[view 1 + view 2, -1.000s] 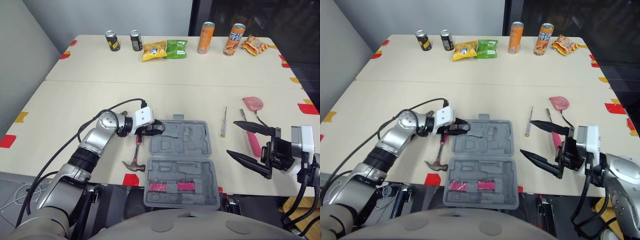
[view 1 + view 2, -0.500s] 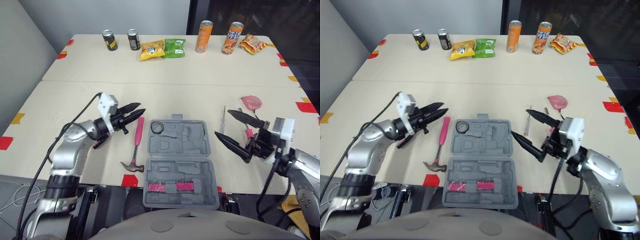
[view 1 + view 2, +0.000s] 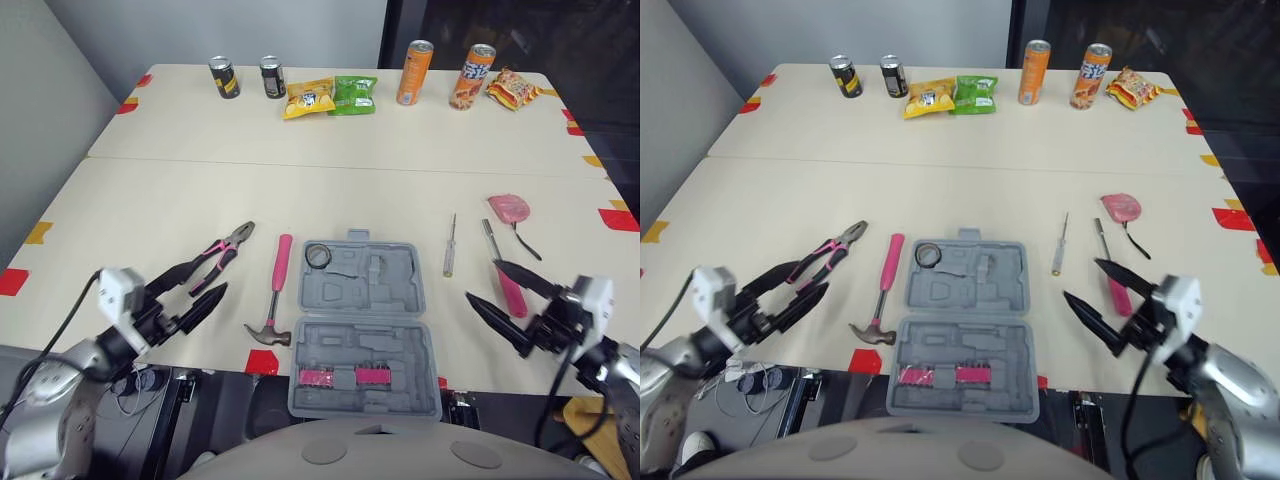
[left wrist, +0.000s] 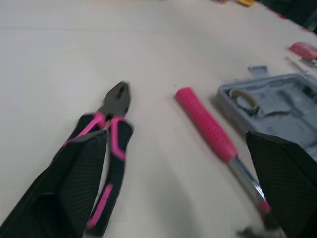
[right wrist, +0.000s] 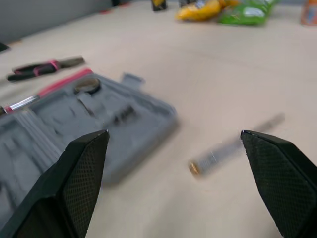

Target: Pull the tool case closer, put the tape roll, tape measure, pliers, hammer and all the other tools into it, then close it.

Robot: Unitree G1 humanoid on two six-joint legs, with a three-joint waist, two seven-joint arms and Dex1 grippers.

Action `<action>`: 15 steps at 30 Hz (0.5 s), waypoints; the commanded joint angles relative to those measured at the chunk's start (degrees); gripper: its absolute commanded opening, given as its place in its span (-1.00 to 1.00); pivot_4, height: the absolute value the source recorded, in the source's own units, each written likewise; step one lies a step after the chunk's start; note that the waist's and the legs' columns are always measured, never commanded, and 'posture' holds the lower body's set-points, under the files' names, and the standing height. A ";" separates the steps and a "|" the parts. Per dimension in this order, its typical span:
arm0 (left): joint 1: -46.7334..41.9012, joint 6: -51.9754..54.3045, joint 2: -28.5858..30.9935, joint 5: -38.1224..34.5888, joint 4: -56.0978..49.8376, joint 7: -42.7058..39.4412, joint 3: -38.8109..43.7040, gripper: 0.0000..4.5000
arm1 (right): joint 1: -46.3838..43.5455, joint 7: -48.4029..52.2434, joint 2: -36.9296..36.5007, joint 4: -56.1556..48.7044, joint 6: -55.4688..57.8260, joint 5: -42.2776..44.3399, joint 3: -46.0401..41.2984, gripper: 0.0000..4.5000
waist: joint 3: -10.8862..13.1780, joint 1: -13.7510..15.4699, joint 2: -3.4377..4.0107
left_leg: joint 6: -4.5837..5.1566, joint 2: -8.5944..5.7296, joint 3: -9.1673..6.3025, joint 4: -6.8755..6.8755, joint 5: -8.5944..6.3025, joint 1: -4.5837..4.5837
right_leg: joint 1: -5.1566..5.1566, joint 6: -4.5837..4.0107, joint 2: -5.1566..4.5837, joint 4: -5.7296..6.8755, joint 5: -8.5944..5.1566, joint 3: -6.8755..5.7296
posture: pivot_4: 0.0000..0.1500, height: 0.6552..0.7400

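Note:
The grey tool case [image 3: 362, 322] lies open near the table's front edge, and the tape roll [image 3: 318, 255] rests in its far left corner. The pink-handled hammer [image 3: 277, 290] lies just left of the case, with the pink-and-black pliers [image 3: 220, 258] further left. My left gripper [image 3: 205, 280] hovers open just in front of the pliers [image 4: 113, 130], holding nothing. My right gripper [image 3: 483, 281] stands open to the right of the case, also with nothing in it. Near it lie a screwdriver [image 3: 449, 258] and a pink-handled tool [image 3: 504, 281]. The pink tape measure [image 3: 508, 208] sits beyond them.
Along the far edge of the table stand two dark cans [image 3: 224, 78], snack bags [image 3: 330, 97] and two orange cans [image 3: 413, 73]. Red and yellow tape marks [image 3: 14, 281] dot the table's edges. A seam [image 3: 320, 166] runs across the table.
My left gripper has drawn back from the case's far left corner towards the front left and opened; the tape roll now lies there. The pliers have come into view. The right gripper swung in, then back.

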 commanded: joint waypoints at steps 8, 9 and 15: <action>4.90 -5.58 -1.99 1.21 3.86 -0.26 1.02 0.98 | 3.04 5.69 -1.21 9.59 -5.55 1.54 -7.11 1.00 | 0.35 0.10 0.02 | -0.26 0.02 0.03 -0.37 -0.15 0.80 | 0.74 0.15 0.05 -0.25 -0.06 0.03 | 1.00 1.00; 4.36 -5.50 -2.08 1.10 3.61 -0.06 0.62 0.98 | 3.10 5.80 -1.41 9.16 -5.05 1.95 -7.17 1.00 | 0.34 0.13 0.03 | -0.53 0.02 0.03 -0.40 -0.31 0.87 | 0.81 0.22 0.05 -0.29 -0.10 0.03 | 1.00 1.00; -0.01 -2.41 0.04 -1.97 -0.35 -0.50 -0.73 0.98 | 0.19 0.06 -2.52 1.17 1.94 4.59 -6.41 1.00 | 0.34 0.10 0.03 | -0.06 0.02 0.02 -0.41 -0.03 0.87 | 0.81 0.30 0.06 -0.28 -0.07 0.03 | 1.00 1.00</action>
